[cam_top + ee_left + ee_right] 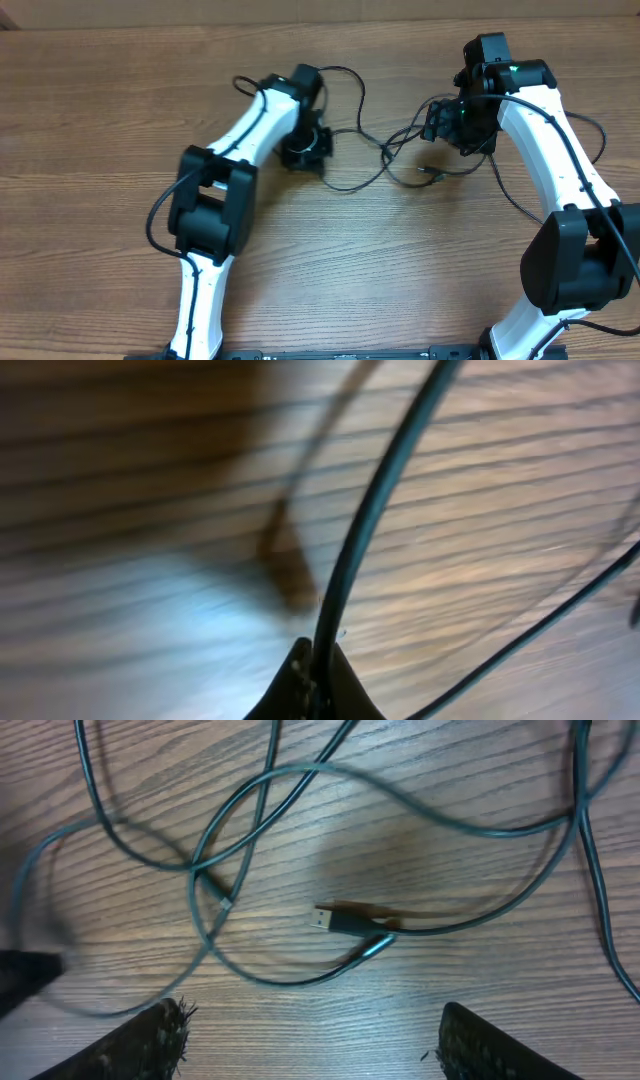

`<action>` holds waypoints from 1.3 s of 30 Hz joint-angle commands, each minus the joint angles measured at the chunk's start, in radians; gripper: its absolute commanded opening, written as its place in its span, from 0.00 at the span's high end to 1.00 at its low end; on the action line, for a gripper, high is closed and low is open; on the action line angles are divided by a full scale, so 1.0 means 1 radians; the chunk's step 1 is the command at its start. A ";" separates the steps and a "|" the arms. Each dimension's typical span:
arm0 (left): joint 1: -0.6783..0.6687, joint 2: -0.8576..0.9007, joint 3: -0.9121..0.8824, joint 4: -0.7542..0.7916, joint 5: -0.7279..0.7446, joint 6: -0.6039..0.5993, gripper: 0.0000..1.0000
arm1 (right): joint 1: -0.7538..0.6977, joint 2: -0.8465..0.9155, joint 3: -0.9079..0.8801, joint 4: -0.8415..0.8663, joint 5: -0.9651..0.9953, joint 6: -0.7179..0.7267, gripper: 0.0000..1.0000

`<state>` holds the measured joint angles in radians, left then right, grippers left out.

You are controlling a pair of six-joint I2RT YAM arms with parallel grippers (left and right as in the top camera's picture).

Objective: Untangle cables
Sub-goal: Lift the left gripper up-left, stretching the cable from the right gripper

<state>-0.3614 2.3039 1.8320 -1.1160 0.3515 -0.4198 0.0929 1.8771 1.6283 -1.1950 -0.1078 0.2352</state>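
Observation:
Thin black cables point(375, 150) lie in loose loops on the wooden table between the two arms. My left gripper point(305, 150) is shut on one cable; the left wrist view shows the cord point(360, 530) pinched between the fingertips point(318, 675) and rising away, with a second strand point(540, 625) crossing at the right. My right gripper point(450, 125) hovers over the right end of the cables. Its fingers point(310, 1045) are wide open and empty, above crossing loops point(230, 870) and a USB plug end point(335, 918) lying flat on the wood.
The wooden table point(350, 270) stretches toward the front edge below the cables. A thicker arm wire loops out beside the right arm point(590, 150). The left arm's own wire curves past its elbow point(160, 215).

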 commanded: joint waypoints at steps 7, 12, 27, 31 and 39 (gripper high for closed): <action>0.170 -0.450 0.199 -0.127 0.145 0.167 0.96 | 0.000 -0.001 -0.001 0.036 -0.031 -0.004 0.16; 0.169 -0.615 0.201 -0.041 0.195 0.181 0.96 | 0.002 -0.001 -0.001 0.053 -0.127 -0.005 0.15; 0.186 -0.808 0.201 0.130 0.230 0.120 0.96 | 0.035 -0.001 -0.002 0.030 -0.321 -0.103 0.08; 0.185 -0.808 0.201 0.202 0.230 0.037 0.96 | 0.089 -0.001 -0.002 0.023 -0.391 -0.193 0.06; 0.185 -0.808 0.201 0.438 0.328 -0.098 0.96 | 0.251 -0.001 -0.002 0.106 -0.350 -0.361 0.06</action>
<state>-0.1814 1.5127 2.0323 -0.7406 0.6033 -0.4301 0.2882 1.8771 1.6283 -1.1294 -0.4656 -0.0216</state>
